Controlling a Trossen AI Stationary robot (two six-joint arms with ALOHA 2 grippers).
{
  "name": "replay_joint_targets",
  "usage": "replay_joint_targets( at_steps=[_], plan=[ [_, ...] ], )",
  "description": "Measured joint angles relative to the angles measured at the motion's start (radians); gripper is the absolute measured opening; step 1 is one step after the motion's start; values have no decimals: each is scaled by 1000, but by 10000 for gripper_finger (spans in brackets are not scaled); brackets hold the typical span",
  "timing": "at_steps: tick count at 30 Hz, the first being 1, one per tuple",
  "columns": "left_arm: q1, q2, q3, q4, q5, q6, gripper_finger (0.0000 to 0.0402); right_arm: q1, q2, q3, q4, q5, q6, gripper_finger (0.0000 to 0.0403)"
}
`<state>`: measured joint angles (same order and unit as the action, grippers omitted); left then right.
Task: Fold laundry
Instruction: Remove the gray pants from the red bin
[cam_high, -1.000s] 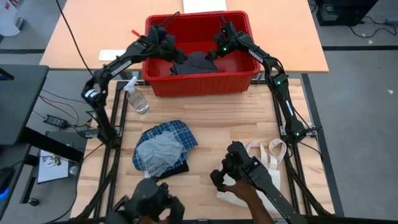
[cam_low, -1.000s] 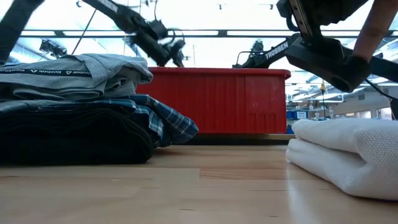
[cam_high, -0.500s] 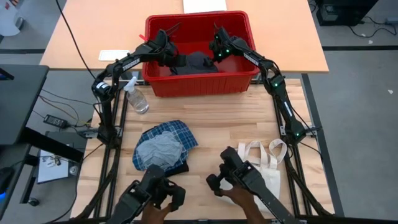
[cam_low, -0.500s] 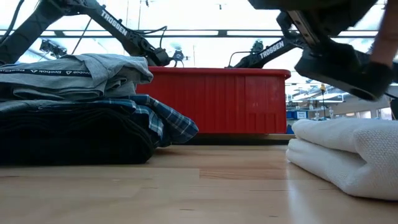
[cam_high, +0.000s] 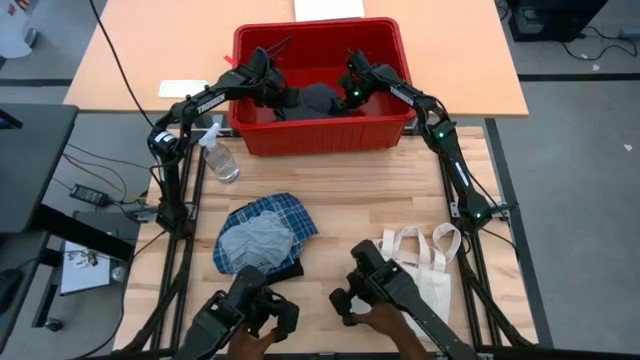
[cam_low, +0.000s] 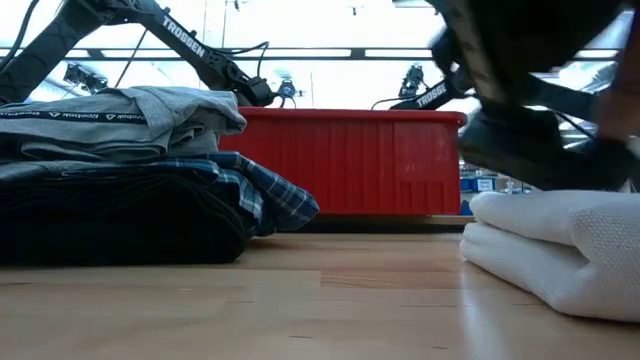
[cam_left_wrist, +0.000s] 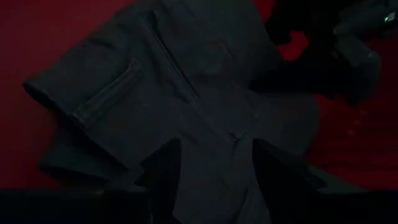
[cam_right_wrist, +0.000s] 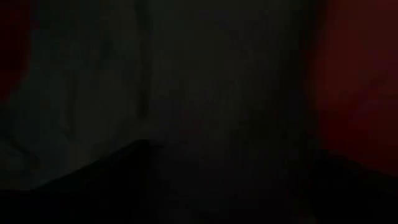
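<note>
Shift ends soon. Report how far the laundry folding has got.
Done: a folded stack, light grey on plaid on black, sits on the table.
In hand: both grippers, left and right, are down in the red bin at the dark grey garment.
Left: lifting and folding it.

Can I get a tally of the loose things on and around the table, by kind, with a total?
Garments: 4, namely the dark grey garment in the bin, and a pile of the light grey shirt, the plaid shirt and the black garment.
Red bin: 1
Spray bottle: 1
Tote bag: 1
Total: 7
</note>
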<state>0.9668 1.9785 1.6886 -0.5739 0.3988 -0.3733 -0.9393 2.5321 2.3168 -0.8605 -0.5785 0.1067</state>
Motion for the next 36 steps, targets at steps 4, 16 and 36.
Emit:
replay_joint_targets(
  at_steps=[4,16,36],
  plan=[
    [0,0,0,-2,3,0,201,23,3,4,137,-149,77,395],
    [15,-16,0,39,3,0,201,92,2,1,144,8,-53,140],
    [182,-350,1,182,70,-1,185,9,-100,38,317,-338,290,34]
  ],
)
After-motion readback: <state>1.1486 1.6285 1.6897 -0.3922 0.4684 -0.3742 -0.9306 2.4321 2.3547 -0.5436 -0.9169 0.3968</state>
